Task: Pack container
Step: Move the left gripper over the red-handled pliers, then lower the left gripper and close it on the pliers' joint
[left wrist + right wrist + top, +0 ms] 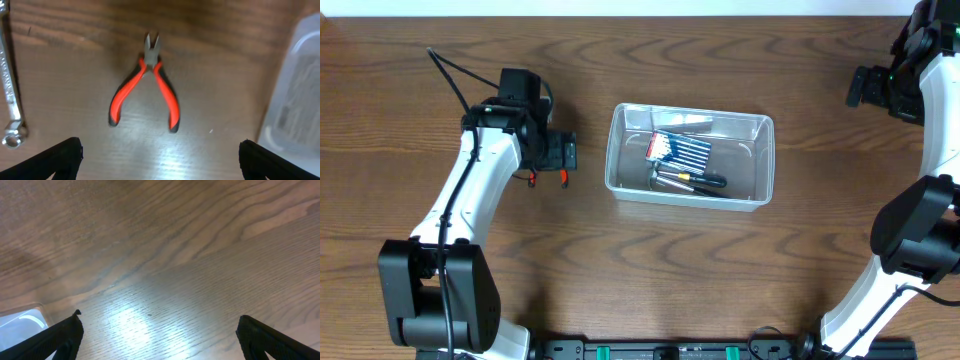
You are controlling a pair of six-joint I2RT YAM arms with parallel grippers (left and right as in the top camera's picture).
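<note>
The clear plastic container (688,197) stands at the table's middle and holds a blue-and-red tool pack (680,148) and a black-handled tool (695,181). Its frosted wall shows at the right of the left wrist view (295,95). Red-and-black pliers (147,85) lie flat on the wood, jaws pointing away. In the overhead view only their red handle tips (548,178) show under my left gripper (566,154). The left gripper (160,160) is open and empty above the table, just short of the pliers. My right gripper (860,88) is open and empty at the far right (160,335).
A silver wrench (9,90) lies on the table left of the pliers. The container's corner (20,322) shows at the lower left of the right wrist view, over bare wood. The arm bases stand at the table's front edge.
</note>
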